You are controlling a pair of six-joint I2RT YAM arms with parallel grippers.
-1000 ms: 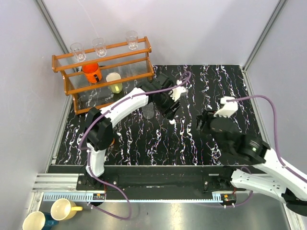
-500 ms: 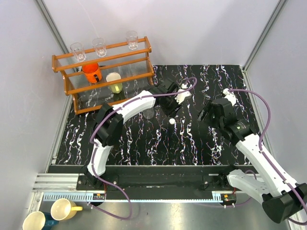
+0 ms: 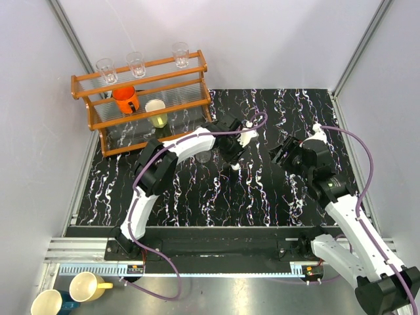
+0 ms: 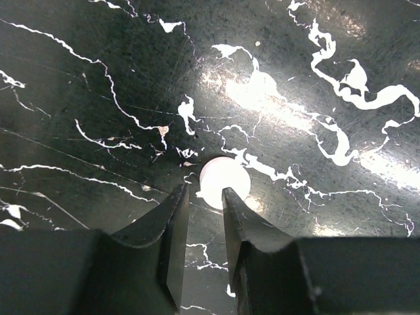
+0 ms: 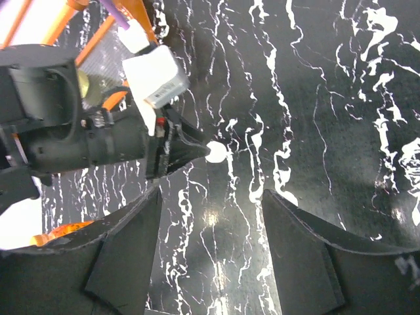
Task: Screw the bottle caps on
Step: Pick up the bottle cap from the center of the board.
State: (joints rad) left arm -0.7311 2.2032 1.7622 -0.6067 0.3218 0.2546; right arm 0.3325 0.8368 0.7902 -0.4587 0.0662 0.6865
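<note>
A wooden rack [image 3: 141, 88] is set at the far-left corner of the table [image 3: 216, 197], beyond the left gripper [image 3: 233, 161] and to its left. Three clear glasses [image 3: 136, 62] are lined up along the rack's top, each apart from the next. An orange mug [image 3: 123, 98] is kept on the shelf below, and a pale cup [image 3: 156, 113] with a yellowish inside is placed just right of it, nearer the gripper. The table is finished in black with white veining. Well to the near side of the gripper and far to its left, off the table, a yellow mug [image 3: 88, 285] and a cream mug [image 3: 47, 303] are seen close together.
</note>
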